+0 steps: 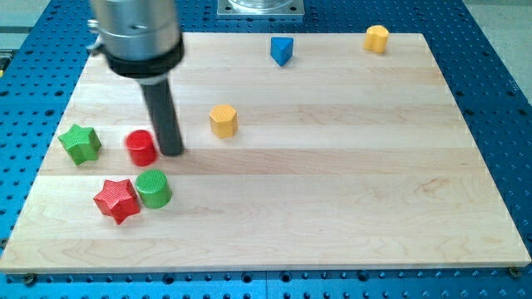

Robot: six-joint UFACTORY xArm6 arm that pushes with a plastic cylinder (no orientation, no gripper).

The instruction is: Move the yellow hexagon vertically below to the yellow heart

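The yellow hexagon (223, 120) lies on the wooden board (332, 191), left of its middle. The yellow heart (376, 38) lies near the view's top right corner of the board. My tip (172, 153) rests on the board to the lower left of the hexagon, apart from it, and just right of a red cylinder (141, 147), close to it or touching.
A green star (81, 143) lies at the view's left edge. A red star (115, 200) and a green cylinder (154, 188) sit side by side below my tip. A blue triangular block (282, 51) lies near the top middle.
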